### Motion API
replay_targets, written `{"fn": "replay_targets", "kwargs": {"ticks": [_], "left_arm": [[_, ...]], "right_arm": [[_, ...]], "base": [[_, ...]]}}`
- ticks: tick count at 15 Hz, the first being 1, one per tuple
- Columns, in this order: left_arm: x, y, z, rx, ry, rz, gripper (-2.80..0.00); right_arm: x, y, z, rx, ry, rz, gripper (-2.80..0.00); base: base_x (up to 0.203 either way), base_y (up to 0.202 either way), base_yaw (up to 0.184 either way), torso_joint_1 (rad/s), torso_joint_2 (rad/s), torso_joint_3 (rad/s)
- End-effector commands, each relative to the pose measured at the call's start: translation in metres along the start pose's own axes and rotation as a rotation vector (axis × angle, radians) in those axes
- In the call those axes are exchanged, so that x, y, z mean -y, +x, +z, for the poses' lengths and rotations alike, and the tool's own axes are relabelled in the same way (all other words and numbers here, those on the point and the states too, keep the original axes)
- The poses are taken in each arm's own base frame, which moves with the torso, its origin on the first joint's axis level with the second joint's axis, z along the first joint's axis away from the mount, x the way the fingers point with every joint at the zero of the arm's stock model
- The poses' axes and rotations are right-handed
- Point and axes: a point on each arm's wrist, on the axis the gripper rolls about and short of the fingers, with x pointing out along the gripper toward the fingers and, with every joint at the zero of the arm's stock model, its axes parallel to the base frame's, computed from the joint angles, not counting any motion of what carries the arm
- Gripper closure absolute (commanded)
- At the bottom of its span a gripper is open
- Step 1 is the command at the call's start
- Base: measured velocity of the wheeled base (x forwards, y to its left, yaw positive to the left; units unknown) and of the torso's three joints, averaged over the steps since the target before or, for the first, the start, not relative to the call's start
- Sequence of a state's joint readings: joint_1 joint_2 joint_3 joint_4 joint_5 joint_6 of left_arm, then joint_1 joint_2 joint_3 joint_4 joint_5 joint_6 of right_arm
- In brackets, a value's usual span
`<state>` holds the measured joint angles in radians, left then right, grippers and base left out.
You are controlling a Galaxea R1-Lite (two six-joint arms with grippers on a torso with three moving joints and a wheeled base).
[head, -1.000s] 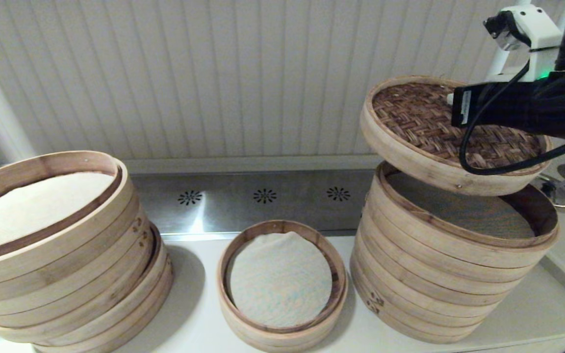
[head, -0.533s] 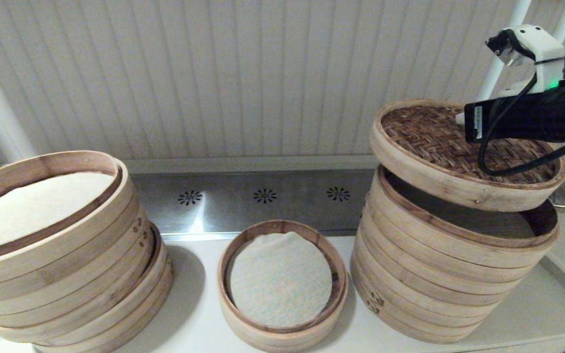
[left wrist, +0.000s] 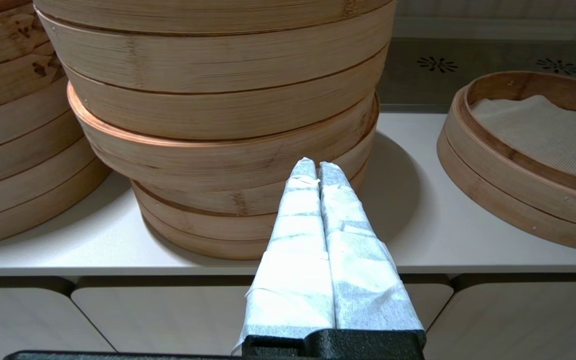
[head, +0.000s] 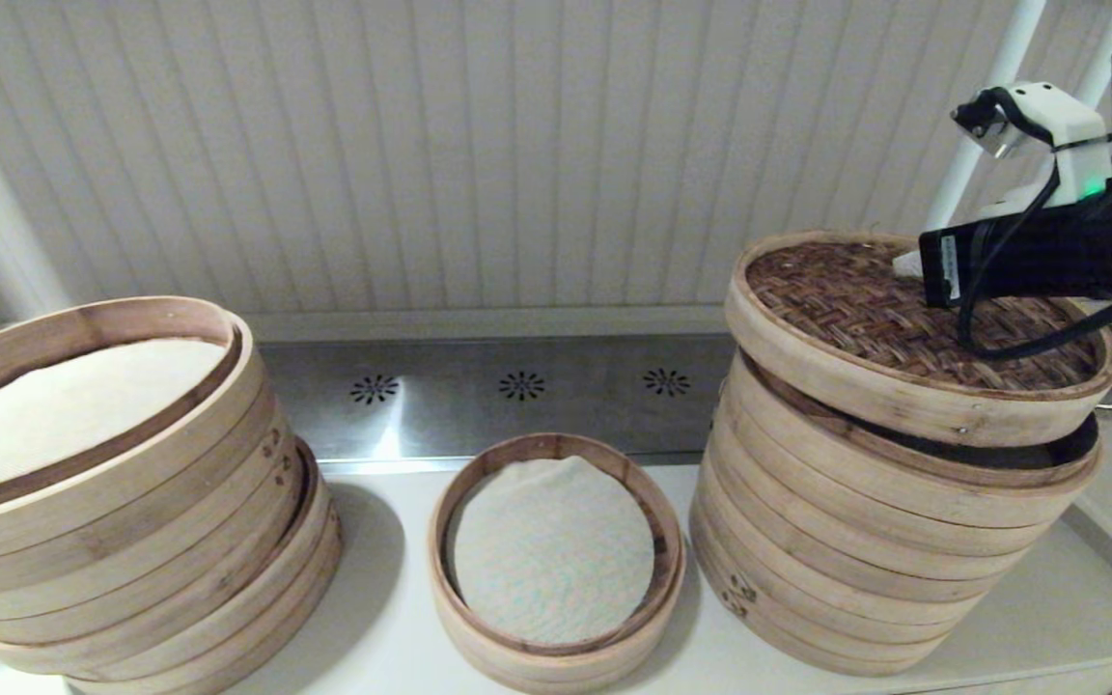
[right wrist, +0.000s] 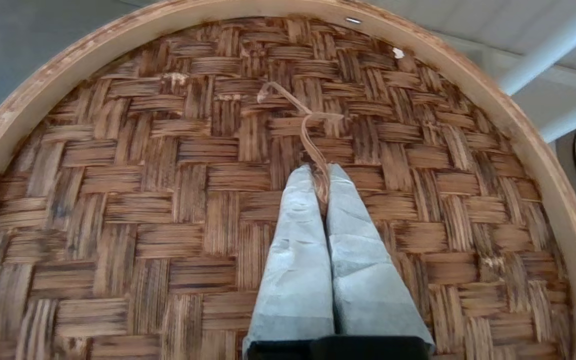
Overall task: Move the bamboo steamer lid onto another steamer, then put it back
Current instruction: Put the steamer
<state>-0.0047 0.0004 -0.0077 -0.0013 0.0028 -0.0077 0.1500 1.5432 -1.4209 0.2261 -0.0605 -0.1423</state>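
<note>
The bamboo steamer lid [head: 855,309], dark woven top in a pale rim, sits slightly tilted over the tall tiered stack [head: 865,560] on the right. Its left edge meets the stack's top rim, and a dark gap shows at the front right. My right gripper [right wrist: 321,172] is shut on the thin strap handle [right wrist: 300,112] at the middle of the lid [right wrist: 168,200]. The single low steamer [head: 556,446] with its whitish liner stands uncovered at the centre of the counter. My left gripper [left wrist: 318,167] is shut on nothing, parked low before the counter's front edge.
A wide leaning stack of tiers [head: 131,541] fills the left of the counter, close ahead of the left gripper. A steel strip with vent holes [head: 517,386] runs along the back wall. White poles [head: 1010,58] rise behind the right arm.
The right gripper has lowered the lid from well above the tall stack down onto its top rim, and the gap between them has nearly closed. The left arm has not moved.
</note>
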Motion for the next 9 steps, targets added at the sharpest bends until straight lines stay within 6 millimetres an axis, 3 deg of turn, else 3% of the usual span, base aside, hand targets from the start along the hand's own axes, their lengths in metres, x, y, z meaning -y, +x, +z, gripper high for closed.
{"fn": "replay_targets", "kwargs": {"ticks": [1,9], "left_arm": [[0.0,0.0,0.0,0.001,0.0,0.0,0.0],[0.0,0.0,0.0,0.001,0.0,0.0,0.0]], "right_arm": [[-0.001,0.004,-0.005,-0.019,-0.002,0.025,0.0],[0.005,0.022,-0.016,-0.075,0.001,0.018,0.0]], "base": [[0.0,0.0,0.0,0.0,0.0,0.0],[0.0,0.0,0.0,0.0,0.0,0.0]]}}
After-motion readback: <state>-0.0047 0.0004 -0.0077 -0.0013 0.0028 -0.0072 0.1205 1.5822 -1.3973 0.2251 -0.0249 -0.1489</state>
